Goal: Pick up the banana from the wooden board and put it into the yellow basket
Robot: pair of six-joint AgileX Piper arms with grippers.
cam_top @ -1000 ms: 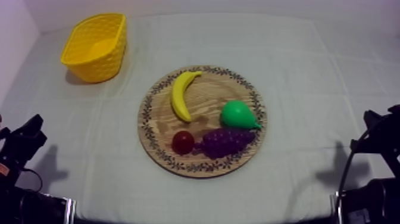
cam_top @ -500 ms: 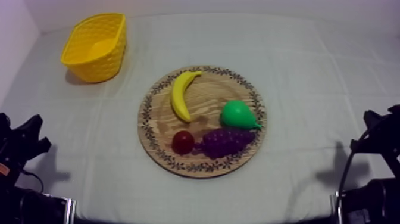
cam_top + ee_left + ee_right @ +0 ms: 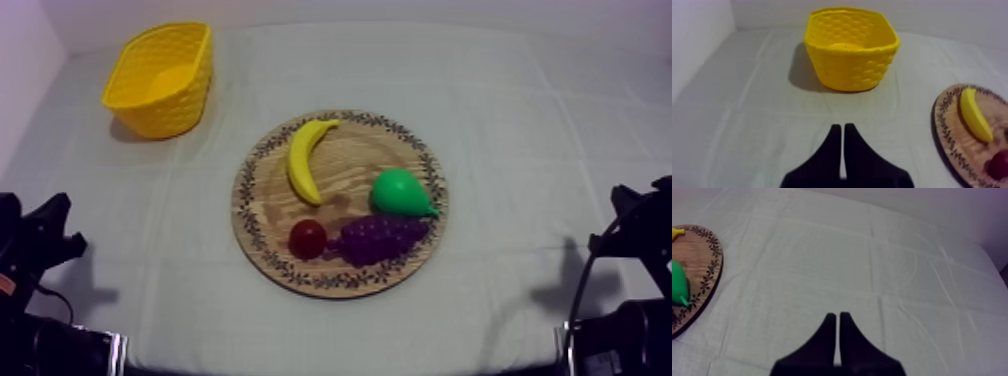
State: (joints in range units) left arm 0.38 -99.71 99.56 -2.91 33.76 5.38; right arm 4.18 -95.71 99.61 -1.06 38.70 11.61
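Observation:
The yellow banana [image 3: 305,155] lies on the upper left part of the round wooden board [image 3: 350,165], its tip toward the rim. At the table's far left stands the yellow basket [image 3: 160,78]. My left gripper [image 3: 55,215] hovers at the left edge, far from the board. From the left wrist, its fingers form a shut narrow wedge [image 3: 841,127] over bare cloth, with the basket [image 3: 852,47] ahead and the banana [image 3: 975,114] off to one side. My right gripper [image 3: 625,200] sits low at the right edge, shut [image 3: 835,316] on nothing.
A green pear [image 3: 400,192], a purple bunch of grapes [image 3: 380,238] and a small red fruit [image 3: 307,238] share the board's near half. The right wrist view catches the board's rim [image 3: 702,253] and the pear [image 3: 679,284]. A pale wall borders the table's left.
My left gripper has turned a little at the table's edge. The fruit, board, basket and right arm have not moved.

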